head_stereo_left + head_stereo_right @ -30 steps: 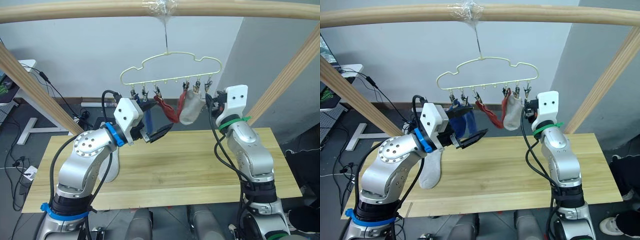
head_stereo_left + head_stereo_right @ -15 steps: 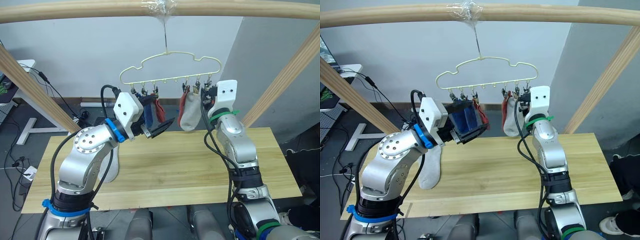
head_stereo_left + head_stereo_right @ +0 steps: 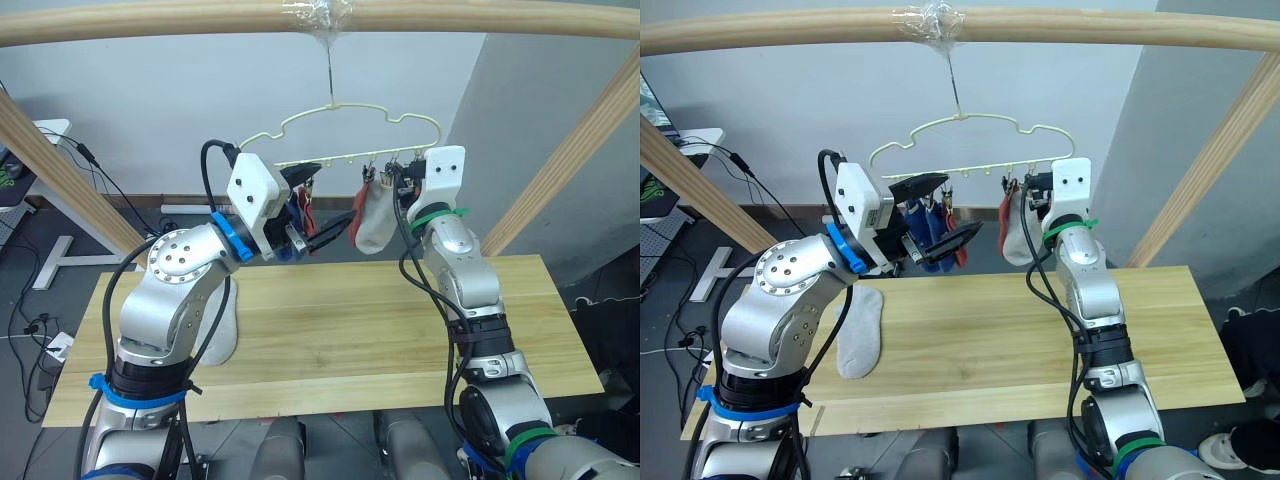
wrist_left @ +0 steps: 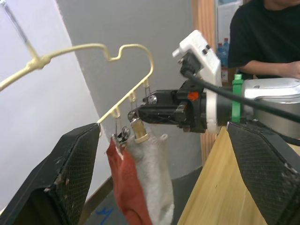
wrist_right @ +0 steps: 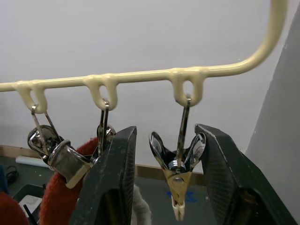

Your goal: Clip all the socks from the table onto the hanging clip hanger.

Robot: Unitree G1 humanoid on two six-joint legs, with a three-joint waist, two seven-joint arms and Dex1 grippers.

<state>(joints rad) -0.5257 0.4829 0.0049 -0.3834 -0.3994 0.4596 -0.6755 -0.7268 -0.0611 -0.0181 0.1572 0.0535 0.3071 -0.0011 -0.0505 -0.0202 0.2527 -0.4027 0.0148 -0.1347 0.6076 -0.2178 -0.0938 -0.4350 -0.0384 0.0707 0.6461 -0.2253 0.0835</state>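
The pale-yellow clip hanger hangs from a hook above the table. Blue socks and a rust red sock hang from its left clips, partly hidden behind my left gripper, which is open and empty just in front of them. Further right hang a red sock and a light grey sock. My right gripper is open, its fingers on either side of an empty clip at the hanger's right end. One grey sock lies on the table's left part.
A thick wooden bar carries the hanger, with slanted wooden posts at both sides. A person in a black shirt sits behind the right arm. Desks and cables stand on the floor at the far left.
The red sock that slanted toward the other red sock now hangs straight, and my left gripper has risen. My right gripper moved left to the hanger's right-end clip.
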